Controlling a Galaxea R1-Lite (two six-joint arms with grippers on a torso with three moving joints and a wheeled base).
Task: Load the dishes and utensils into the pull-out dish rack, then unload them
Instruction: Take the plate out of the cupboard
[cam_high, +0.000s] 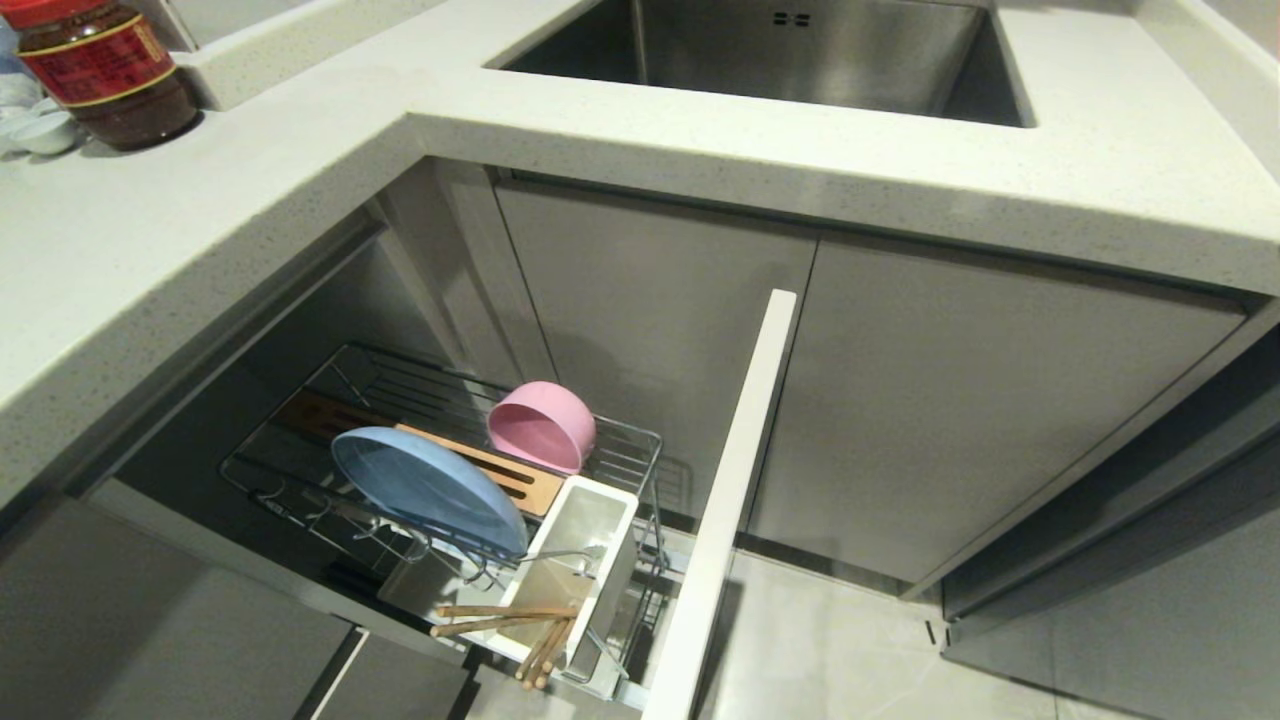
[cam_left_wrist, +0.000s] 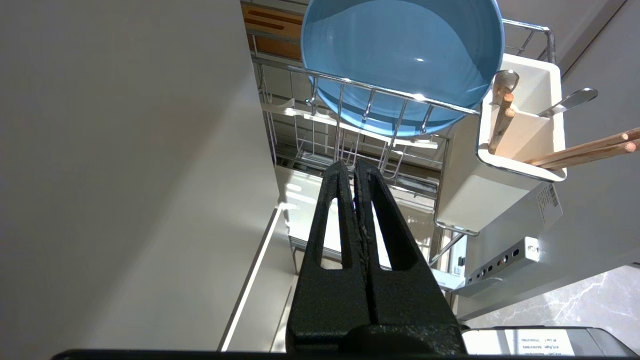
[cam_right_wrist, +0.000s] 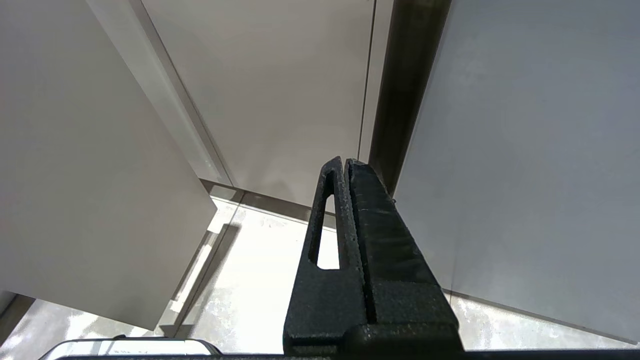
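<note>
Even, soft indoor light falls from above; the speckled white stone countertop (cam_high: 300, 190) is bright without hard glare. Beneath its overhang the cabinet cavity at the far left of the chrome wire pull-out dish rack (cam_high: 640, 450) sinks into deep shadow. The light blue shallow oval plate (cam_left_wrist: 400, 55) carries one small highlight. In the right wrist view the pale glossy floor tiles (cam_right_wrist: 250, 280) are blown out to near white. The brushed steel sink (cam_high: 800, 50) shows dull reflections. Straight edges bow slightly toward the head view's corners. Focus is sharp throughout.
</note>
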